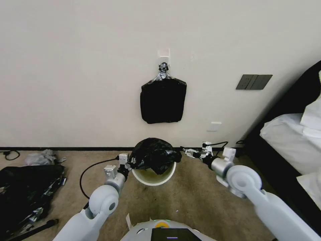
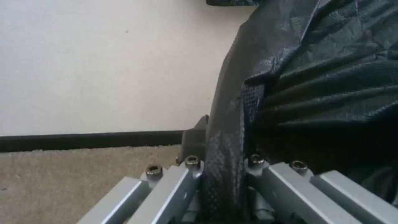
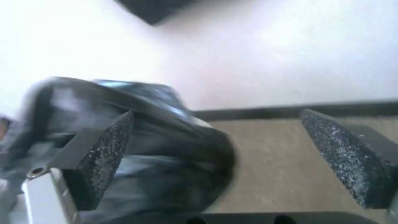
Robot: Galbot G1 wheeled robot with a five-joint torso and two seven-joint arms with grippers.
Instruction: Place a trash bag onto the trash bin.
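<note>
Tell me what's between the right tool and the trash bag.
Only bare carpet and baseboard separate the open right tool from the trash bag, seen in the head view.

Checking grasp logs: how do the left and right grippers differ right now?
The left gripper is shut on the trash bag, pinching a fold at the trash bin's left side; the right gripper is open and holds nothing. The left gripper touches the bag; the right gripper sits just off the bag's right side. Both hover at about rim height.

Soft, even daylight in the head view with curved wide-angle edges; the right wrist view is motion-blurred.
</note>
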